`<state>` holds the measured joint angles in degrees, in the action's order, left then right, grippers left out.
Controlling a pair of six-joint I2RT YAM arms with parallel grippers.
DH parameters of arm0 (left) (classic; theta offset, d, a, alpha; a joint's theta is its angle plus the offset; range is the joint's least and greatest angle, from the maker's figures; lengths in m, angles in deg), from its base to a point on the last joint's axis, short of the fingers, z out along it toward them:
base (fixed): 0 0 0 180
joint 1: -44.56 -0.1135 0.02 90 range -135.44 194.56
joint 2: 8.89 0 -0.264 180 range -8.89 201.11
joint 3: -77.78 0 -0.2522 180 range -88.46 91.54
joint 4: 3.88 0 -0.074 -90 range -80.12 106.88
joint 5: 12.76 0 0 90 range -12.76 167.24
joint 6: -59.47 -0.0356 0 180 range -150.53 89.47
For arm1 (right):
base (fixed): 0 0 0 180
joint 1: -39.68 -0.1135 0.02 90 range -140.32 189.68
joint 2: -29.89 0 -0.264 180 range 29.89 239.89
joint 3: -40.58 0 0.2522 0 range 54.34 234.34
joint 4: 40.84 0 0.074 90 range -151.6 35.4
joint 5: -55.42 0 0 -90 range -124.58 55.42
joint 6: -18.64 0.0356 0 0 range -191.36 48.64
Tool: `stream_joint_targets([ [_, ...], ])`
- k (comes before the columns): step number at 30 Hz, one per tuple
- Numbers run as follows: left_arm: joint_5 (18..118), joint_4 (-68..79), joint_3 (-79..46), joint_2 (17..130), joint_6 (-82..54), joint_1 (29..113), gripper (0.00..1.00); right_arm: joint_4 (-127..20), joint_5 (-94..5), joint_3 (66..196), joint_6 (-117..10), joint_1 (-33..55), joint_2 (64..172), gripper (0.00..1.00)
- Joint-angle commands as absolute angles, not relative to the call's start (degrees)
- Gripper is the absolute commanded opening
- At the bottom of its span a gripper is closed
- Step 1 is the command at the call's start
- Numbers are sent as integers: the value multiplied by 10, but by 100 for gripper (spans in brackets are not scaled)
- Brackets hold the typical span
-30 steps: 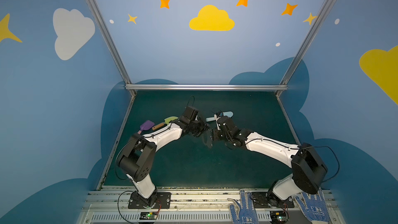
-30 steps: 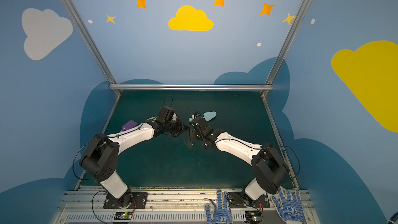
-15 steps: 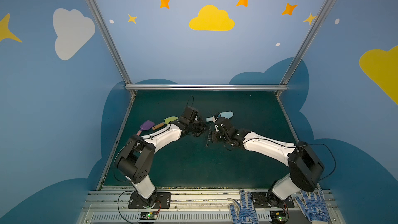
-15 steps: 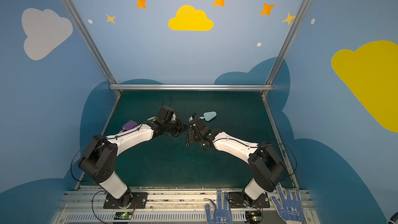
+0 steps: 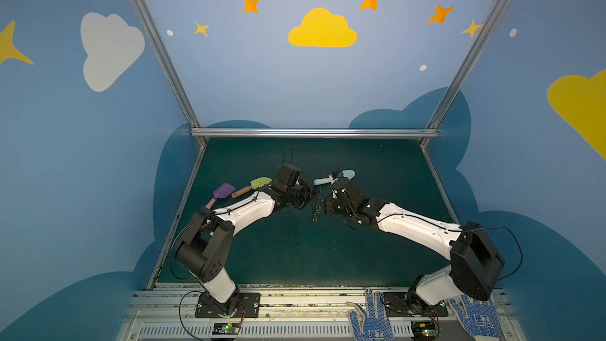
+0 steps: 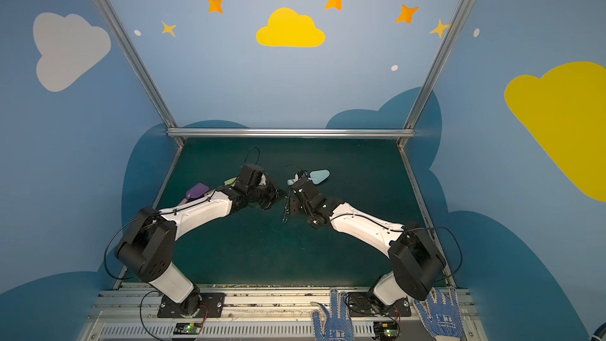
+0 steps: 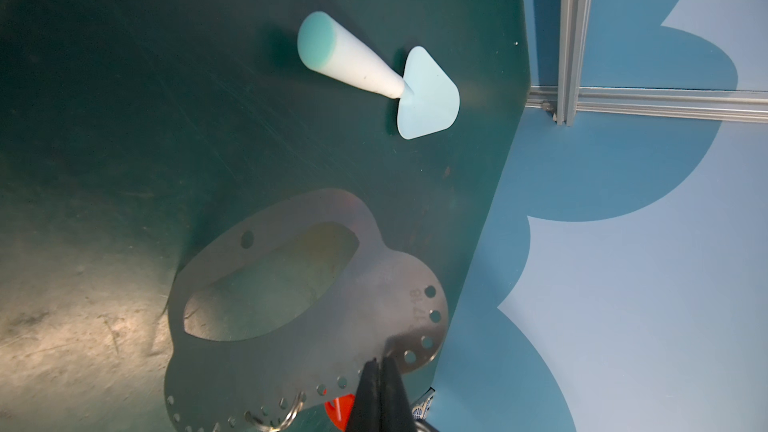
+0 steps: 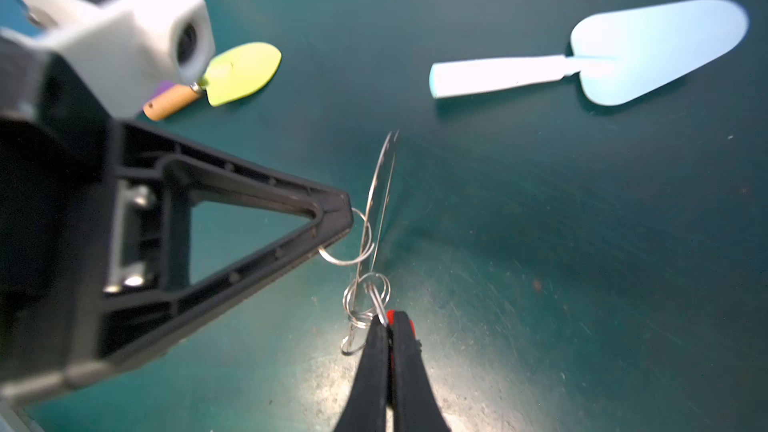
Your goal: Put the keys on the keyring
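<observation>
One keyring (image 5: 315,205), now edge-on from above

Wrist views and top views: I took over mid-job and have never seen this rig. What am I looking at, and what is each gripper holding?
Two robot arms, the left arm and the right arm, stand at the front of a dark green mat. Both top views look down on the whole booth from one camera head; each wrist view comes from a camera riding on that arm, looking along its gripper. The left gripper is shut on a small metal ring on the keyring, a flat grey plate with an oval cut-out, held on edge between the arms. The right gripper is shut on the red tag of the keys, close beside the plate's small metal rings. Loose on the mat lie a light blue shovel, a green shovel and a purple shovel.
</observation>
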<state>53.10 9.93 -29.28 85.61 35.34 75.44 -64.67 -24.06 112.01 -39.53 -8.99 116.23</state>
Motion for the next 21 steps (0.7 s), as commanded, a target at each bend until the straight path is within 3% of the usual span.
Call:
stream_joint_targets([
  [1, 551, 93, -304, 841, 354, 758, 4, -647, -228, 1136, -387, -87, 1158, 0],
  [21, 568, 85, -311, 833, 352, 766, 4, -664, -233, 1175, -380, -80, 1207, 0],
])
